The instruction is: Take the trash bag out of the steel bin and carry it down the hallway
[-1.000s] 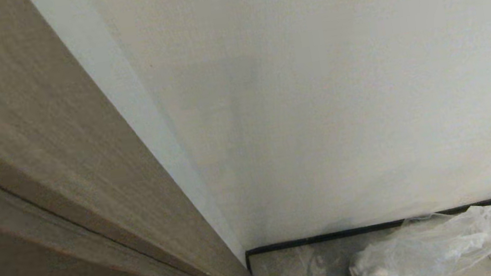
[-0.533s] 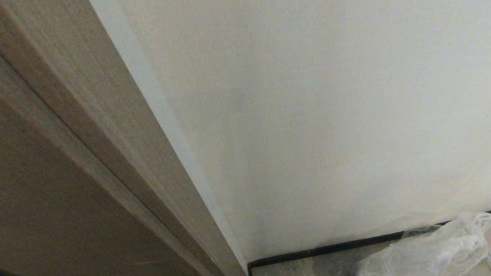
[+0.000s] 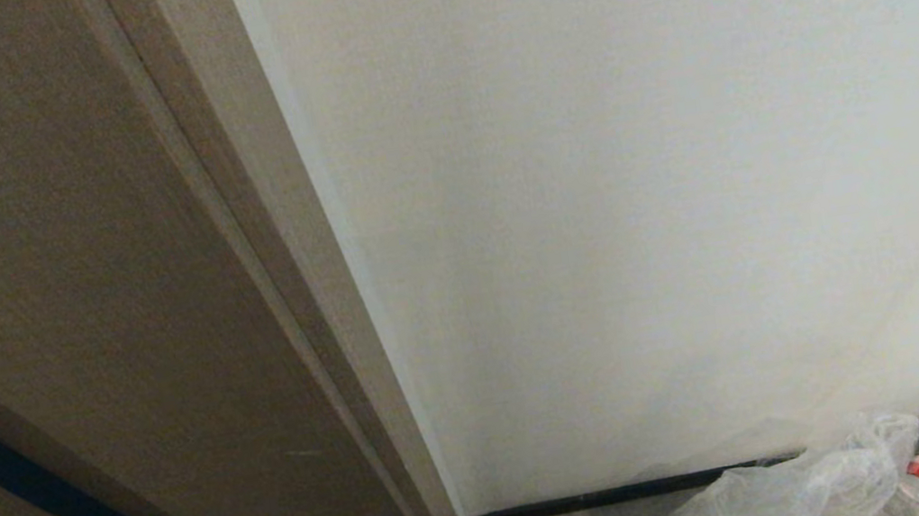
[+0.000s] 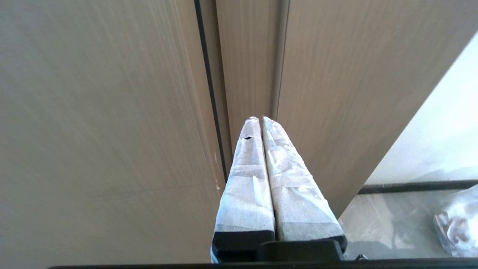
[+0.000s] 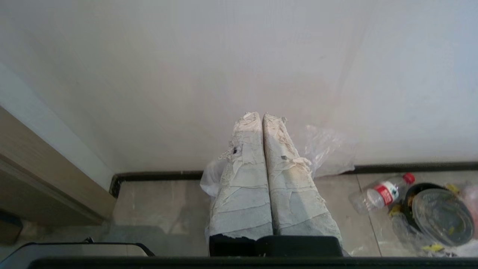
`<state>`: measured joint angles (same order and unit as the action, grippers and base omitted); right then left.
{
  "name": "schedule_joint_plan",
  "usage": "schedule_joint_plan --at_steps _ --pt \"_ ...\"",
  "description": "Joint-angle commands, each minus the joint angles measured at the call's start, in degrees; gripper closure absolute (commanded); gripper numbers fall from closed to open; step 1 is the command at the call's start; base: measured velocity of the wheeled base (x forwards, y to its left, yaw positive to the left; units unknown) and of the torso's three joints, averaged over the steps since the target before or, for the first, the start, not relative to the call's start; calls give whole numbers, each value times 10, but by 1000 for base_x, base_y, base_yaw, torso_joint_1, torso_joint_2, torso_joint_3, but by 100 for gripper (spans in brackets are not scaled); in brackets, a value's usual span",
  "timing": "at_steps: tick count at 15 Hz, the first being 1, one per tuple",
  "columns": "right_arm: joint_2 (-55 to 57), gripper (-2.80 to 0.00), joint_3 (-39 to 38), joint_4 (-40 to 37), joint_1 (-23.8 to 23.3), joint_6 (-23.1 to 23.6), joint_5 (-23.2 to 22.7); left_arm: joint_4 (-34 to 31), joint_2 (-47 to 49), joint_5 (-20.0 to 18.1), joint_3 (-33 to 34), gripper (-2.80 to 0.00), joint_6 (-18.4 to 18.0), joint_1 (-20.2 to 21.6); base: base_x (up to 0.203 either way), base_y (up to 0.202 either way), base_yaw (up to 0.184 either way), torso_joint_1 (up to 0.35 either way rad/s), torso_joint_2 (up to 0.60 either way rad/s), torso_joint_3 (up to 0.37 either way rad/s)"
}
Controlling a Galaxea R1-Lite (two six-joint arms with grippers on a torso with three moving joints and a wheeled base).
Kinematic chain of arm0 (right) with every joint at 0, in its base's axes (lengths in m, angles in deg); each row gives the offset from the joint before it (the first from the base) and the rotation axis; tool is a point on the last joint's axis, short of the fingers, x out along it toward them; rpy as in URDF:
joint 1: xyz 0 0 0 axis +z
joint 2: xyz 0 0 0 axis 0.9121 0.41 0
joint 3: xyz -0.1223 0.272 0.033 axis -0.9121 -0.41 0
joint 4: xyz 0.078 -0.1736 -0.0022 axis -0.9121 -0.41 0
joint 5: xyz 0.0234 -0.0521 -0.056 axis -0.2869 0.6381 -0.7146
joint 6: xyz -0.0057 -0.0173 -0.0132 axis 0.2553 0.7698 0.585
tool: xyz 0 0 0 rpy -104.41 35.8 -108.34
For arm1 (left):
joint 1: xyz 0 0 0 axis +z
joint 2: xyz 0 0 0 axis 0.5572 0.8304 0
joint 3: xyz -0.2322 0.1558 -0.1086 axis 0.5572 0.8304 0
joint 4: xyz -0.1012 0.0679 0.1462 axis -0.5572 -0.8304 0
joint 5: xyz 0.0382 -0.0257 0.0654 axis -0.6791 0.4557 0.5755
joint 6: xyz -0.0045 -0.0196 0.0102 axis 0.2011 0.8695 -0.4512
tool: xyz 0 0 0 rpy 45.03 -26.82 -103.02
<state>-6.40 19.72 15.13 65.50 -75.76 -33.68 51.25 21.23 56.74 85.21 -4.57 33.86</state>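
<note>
Since the earlier frame the head view has swung, so the wooden door panel [image 3: 90, 286] stands steeper and the floor things sit lower; nothing on the floor has shifted itself. White wall [image 3: 639, 176] fills most of the view, black baseboard [image 3: 604, 496] at its foot. Trash bag [image 3: 799, 485] lies on the tiled floor [image 5: 160, 205] against the baseboard: clear, crinkly, greyish, slumped sideways. Just beside it: plastic bottle [image 5: 381, 194] with red cap, then a black round container [image 5: 440, 215]. Left claw [image 4: 261, 119] pressed together, empty, facing the door. Right claw [image 5: 261, 116] likewise closed, empty, hanging over the bag.
</note>
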Motion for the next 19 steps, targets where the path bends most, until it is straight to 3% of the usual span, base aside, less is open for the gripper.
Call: schedule_joint_plan --at_steps 1,7,19 --pt "0 0 0 0 0 0 0 0 -1 0 0 0 0 0 0 0 0 -1 1 206" --pt "1 0 0 0 0 0 -1 0 0 0 0 0 -1 0 0 0 0 2 0 184" --pt "1 0 0 -1 0 1 0 0 0 0 0 0 -1 0 0 0 0 0 -1 8"
